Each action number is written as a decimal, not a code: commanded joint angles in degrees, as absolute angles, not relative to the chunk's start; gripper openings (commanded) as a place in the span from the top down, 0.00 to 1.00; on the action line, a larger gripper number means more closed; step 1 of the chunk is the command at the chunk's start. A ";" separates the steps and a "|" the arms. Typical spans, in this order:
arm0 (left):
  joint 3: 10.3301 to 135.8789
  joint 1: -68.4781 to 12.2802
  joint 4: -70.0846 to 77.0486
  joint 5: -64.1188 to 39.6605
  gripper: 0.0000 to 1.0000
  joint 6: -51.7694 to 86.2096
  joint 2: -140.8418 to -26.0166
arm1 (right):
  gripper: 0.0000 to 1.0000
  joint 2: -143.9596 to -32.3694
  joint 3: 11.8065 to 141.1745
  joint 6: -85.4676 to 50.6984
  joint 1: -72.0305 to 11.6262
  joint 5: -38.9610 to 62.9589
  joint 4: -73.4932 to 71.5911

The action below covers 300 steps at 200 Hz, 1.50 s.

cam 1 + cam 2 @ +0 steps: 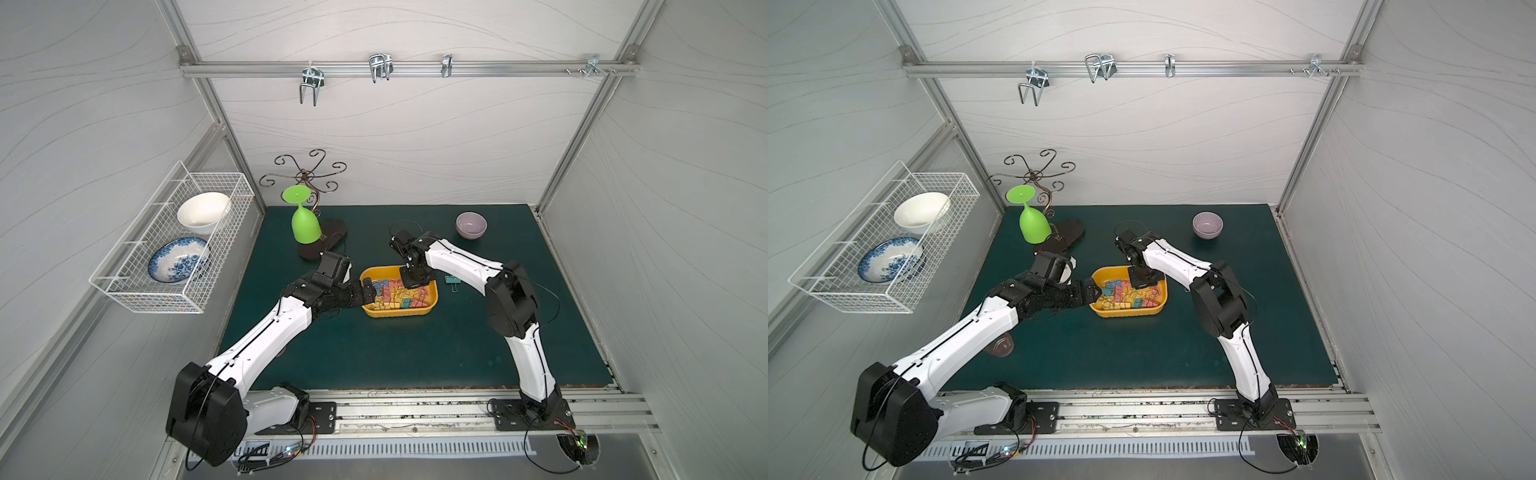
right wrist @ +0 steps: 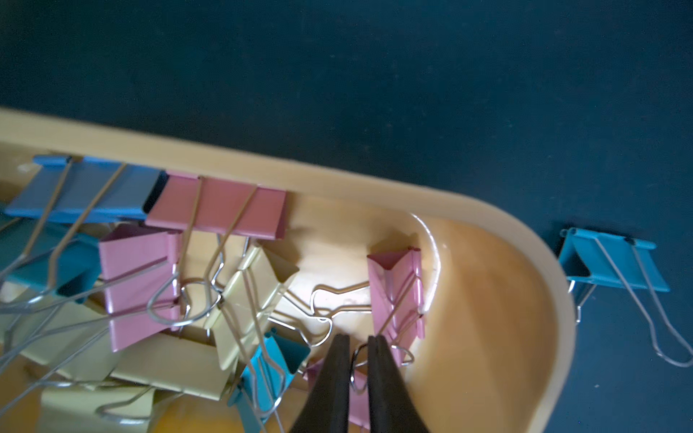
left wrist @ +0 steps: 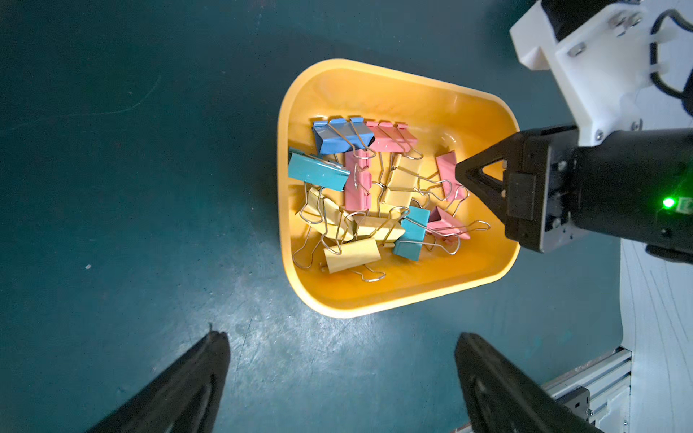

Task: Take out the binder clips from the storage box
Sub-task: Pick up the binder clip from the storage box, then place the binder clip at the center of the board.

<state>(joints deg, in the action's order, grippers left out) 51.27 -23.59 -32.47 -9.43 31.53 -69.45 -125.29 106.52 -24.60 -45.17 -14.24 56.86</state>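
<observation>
The yellow-orange storage box [image 1: 399,313] [image 1: 1125,312] [image 3: 375,300] [image 2: 262,168] sits mid-mat and holds several pastel binder clips [image 1: 395,295] [image 1: 1125,297] [image 3: 375,187]. My right gripper [image 1: 413,284] [image 3: 459,172] [image 2: 358,343] reaches down into the box's right end. Its jaws are shut on the wire loop handle of a pink clip [image 2: 397,285]. One teal clip [image 1: 451,281] [image 2: 611,262] lies on the mat just outside the box's right side. My left gripper [image 1: 368,291] [image 3: 343,337] hovers wide open at the box's left edge, holding nothing.
An upturned green goblet [image 1: 305,226] and a black slipper [image 1: 328,241] stand behind the left arm, beside a curly metal rack [image 1: 305,174]. A lilac bowl [image 1: 471,225] sits at the back right. The white wire basket [image 1: 174,249] with dishes hangs on the left wall.
</observation>
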 commanded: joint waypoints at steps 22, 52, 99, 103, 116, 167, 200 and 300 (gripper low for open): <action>52.29 -23.20 -32.09 -8.53 0.02 30.06 -67.78 | 0.97 -122.76 107.55 -23.06 -45.86 -23.63 58.62; 52.54 -23.20 -32.04 -8.97 0.02 29.97 -68.00 | 1.00 -120.84 107.75 -22.90 -45.79 -24.46 56.96; 52.65 -23.20 -31.73 -10.01 0.02 29.97 -67.73 | 1.00 -118.13 107.76 -23.30 -45.79 -26.88 56.50; 52.71 -23.20 -31.60 -10.23 0.02 29.93 -67.68 | 1.00 -117.80 107.67 -23.25 -45.78 -26.67 56.31; 52.95 -23.20 -31.42 -10.93 0.02 29.62 -67.76 | 1.00 -116.54 107.24 -23.54 -45.62 -25.80 55.60; 53.69 -23.20 -29.98 -13.32 0.02 29.66 -68.37 | 1.00 -105.29 97.17 -25.12 -43.50 -18.27 44.73; 54.61 -24.36 -29.35 -13.33 0.02 29.71 -69.16 | 1.00 -90.21 77.41 -35.78 -36.37 -12.31 27.95; 67.67 -37.43 -29.51 -6.06 0.01 28.08 -82.95 | 1.00 -80.05 47.71 -70.81 -15.71 -7.78 10.71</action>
<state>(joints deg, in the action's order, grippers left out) 62.39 -34.81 -31.14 -8.64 29.32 -79.11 -78.81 49.52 -58.52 -15.31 -4.27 13.76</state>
